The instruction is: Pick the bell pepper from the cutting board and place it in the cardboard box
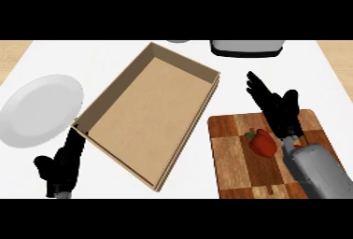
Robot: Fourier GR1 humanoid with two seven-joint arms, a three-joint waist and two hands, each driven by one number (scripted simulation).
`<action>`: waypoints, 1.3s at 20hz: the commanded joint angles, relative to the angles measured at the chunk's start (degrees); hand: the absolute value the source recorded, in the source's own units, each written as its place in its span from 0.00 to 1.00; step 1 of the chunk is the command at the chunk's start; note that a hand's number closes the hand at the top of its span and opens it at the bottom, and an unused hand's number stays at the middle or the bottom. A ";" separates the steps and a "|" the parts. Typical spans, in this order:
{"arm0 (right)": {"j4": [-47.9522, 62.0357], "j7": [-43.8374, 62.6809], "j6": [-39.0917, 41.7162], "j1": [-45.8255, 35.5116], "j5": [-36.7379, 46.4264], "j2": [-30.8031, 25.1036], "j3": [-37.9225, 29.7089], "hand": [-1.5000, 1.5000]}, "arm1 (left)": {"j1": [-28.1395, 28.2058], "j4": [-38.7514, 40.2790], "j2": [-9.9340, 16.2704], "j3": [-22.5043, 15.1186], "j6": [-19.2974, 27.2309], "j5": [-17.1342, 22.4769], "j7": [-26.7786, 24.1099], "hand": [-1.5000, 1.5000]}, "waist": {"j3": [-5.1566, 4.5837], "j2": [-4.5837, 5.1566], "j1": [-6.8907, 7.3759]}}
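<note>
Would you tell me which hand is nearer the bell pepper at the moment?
The right hand. It is open just above and to the right of the pepper on the cutting board. The left hand rests far off, beyond the cardboard box.

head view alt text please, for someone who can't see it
A red bell pepper lies on a wooden cutting board, with the robot's open right hand just beside it, not holding it. An open cardboard box sits to the left, between the board and a white plate; the left hand rests near the box's left corner.
</note>
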 commanded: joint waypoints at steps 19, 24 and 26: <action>7.59 -57.28 50.19 -6.50 9.85 -20.79 5.00 0.00 | -9.30 2.66 17.22 3.02 -0.04 -10.85 7.40 0.50 | 0.75 3.17 2.05; 7.42 -61.03 40.98 -13.30 23.93 -26.87 9.81 0.00 | -11.46 2.94 15.67 1.45 0.71 -12.24 8.47 0.50 | 0.61 3.26 3.28; 7.10 -64.51 38.88 -13.62 29.05 -27.86 14.16 0.00 | -12.01 3.47 16.29 1.83 -0.11 -12.06 9.02 0.50 | 0.47 2.91 2.83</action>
